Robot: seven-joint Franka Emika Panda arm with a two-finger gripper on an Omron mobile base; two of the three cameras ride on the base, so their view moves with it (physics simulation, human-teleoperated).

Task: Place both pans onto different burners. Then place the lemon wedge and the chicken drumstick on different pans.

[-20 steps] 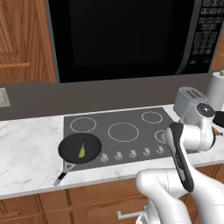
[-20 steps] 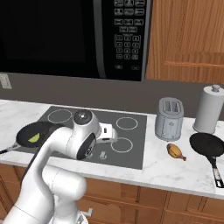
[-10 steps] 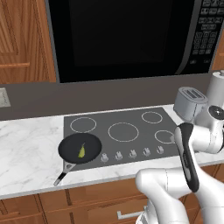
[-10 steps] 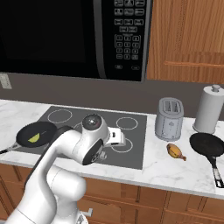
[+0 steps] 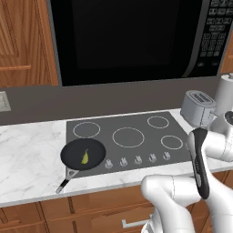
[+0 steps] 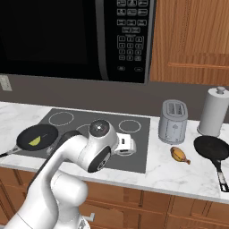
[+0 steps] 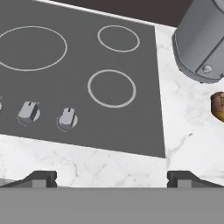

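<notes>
One black pan (image 5: 83, 154) sits on the front-left burner of the cooktop (image 5: 136, 123), with the lemon wedge (image 5: 85, 157) lying inside it. The same pan (image 6: 36, 136) and lemon wedge (image 6: 34, 142) show at the left of the right base view. The other pan (image 6: 211, 147) rests on the marble counter at the far right, its handle toward the front. The chicken drumstick (image 6: 179, 154) lies on the counter just left of that pan and shows at the right edge of the hand view (image 7: 218, 105). My gripper (image 7: 112, 179) hangs open and empty over the cooktop's front-right corner, near the front-right burner (image 7: 111, 87).
A silver toaster (image 6: 173, 121) stands behind the drumstick, and a paper towel roll (image 6: 215, 112) stands behind the right pan. Small silver knobs (image 7: 68, 118) line the cooktop's front edge. A microwave (image 6: 67, 36) hangs overhead.
My arm has swung to the right, carrying the open hand from the cooktop's middle to its front-right corner. Pans, lemon wedge and drumstick have stayed put.
</notes>
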